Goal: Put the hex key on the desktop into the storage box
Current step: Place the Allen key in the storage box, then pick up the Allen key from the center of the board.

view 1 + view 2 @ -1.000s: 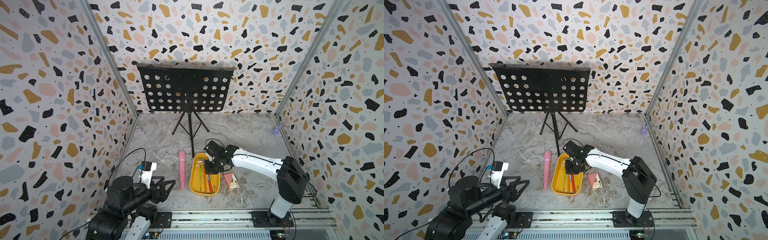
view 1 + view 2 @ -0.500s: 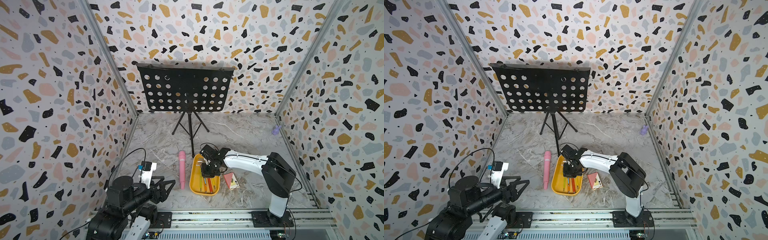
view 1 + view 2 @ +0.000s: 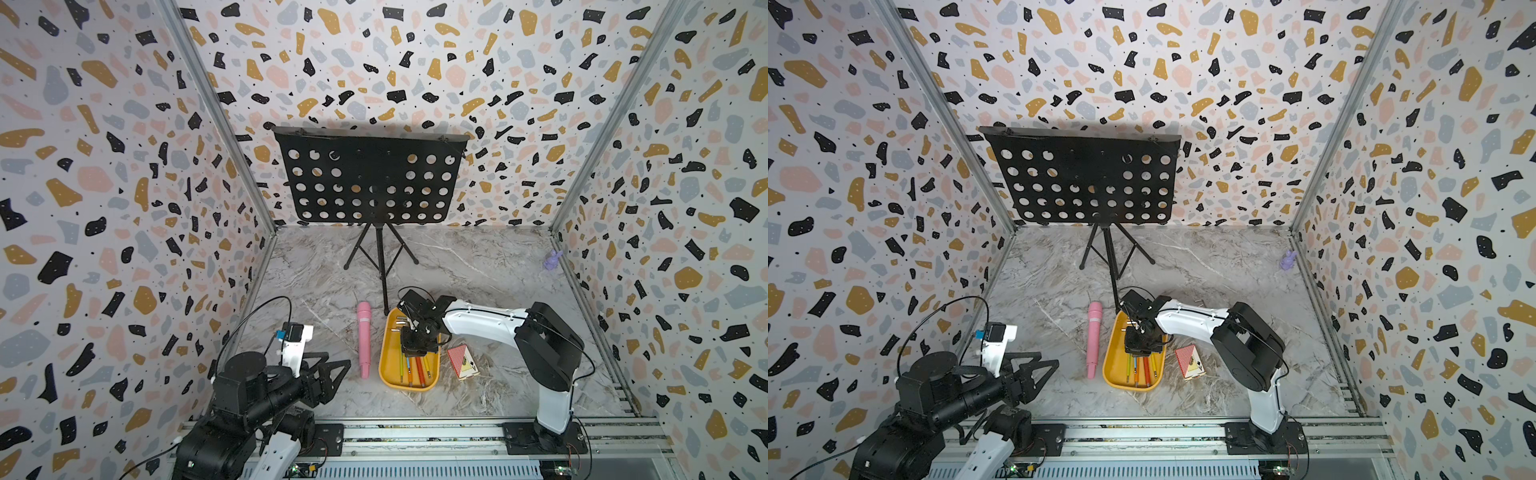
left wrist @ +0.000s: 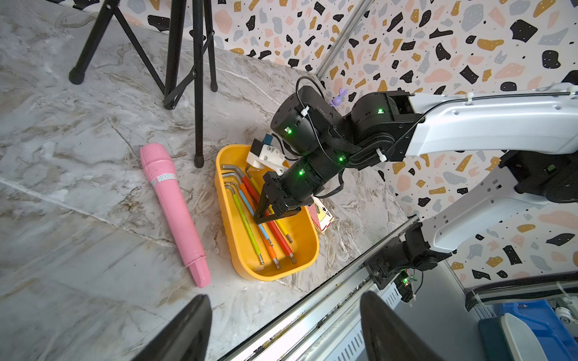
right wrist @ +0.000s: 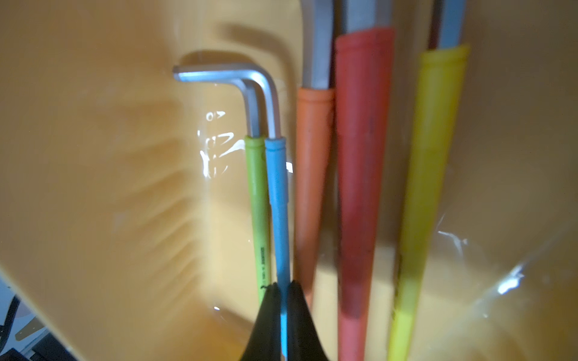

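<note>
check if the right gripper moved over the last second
Yes. The right gripper, shut on the blue hex key, has moved mostly down, lower into the storage box.
</note>
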